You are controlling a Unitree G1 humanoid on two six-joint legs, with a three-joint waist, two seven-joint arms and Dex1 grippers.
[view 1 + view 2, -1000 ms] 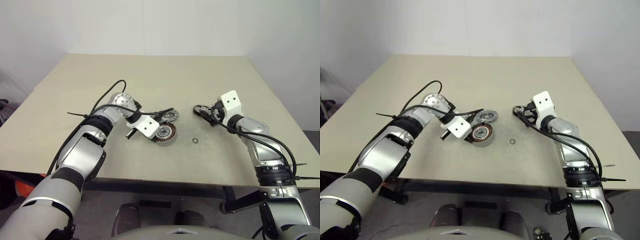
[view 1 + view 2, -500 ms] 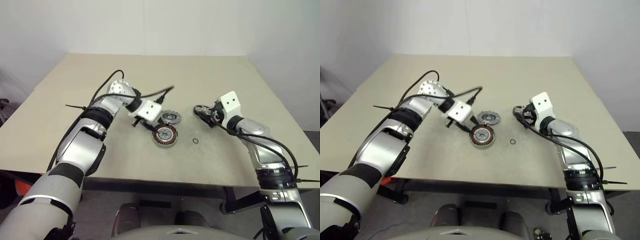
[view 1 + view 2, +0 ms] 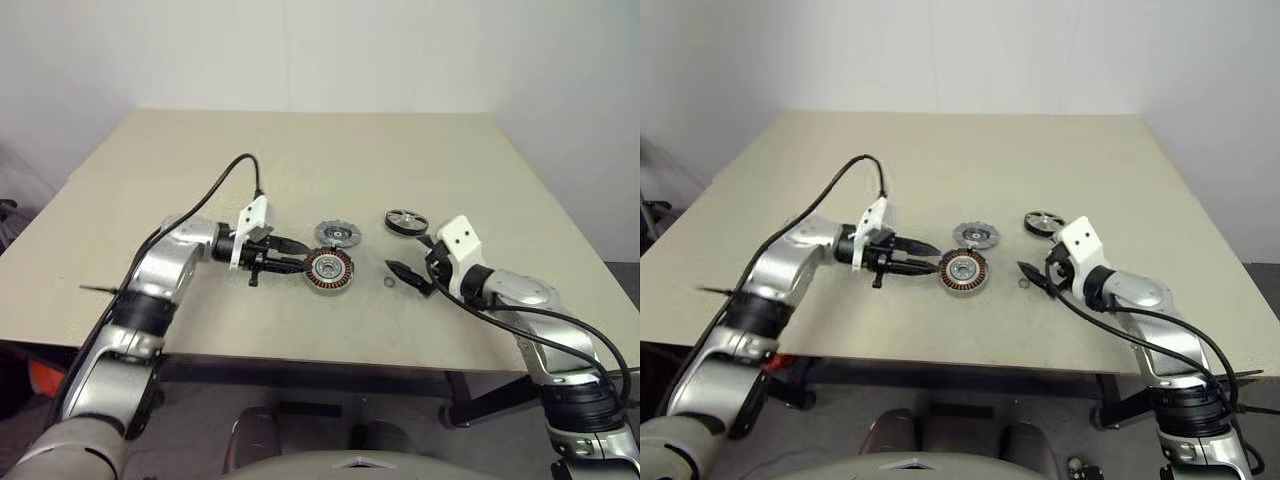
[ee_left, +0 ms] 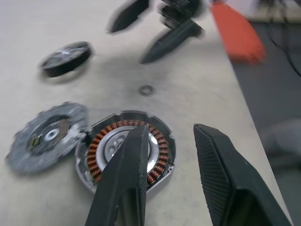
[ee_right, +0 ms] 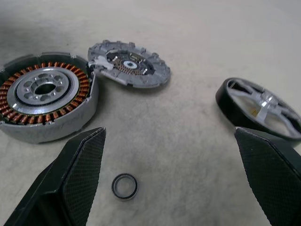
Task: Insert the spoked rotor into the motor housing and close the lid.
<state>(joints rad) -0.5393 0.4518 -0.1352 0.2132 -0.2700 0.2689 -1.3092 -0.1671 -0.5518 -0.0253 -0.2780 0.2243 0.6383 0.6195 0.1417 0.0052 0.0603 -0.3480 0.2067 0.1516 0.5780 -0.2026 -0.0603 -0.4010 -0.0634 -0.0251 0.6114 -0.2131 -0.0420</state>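
**A:** any brand or writing on these parts? I can't make out a single readable letter or label.

**B:** same here, nothing legible. Looks-wise: the motor housing [image 3: 330, 271] is a thick silver-grey ring lying flat on the counter [image 3: 300, 160], coppery windings around a silver hub with small holes in it.

**A:** and the lid [image 3: 338, 235]?

**B:** flat grey disc with a notched edge, lying right behind the housing, edges about touching. The spoked rotor [image 3: 406, 221] is a dark wheel with pale spokes and hub, behind and to the right of the housing, well apart from it. It's not in the housing. There's also a tiny ring [image 3: 390, 282] on the counter just right of the housing.

**A:** end effectors?

**B:** left end effector [image 3: 296, 262] sits just left of the housing, fingers a bit apart, nothing between them. Right end effector [image 3: 413, 279] is right of the housing, near the tiny ring, spread wide and empty.
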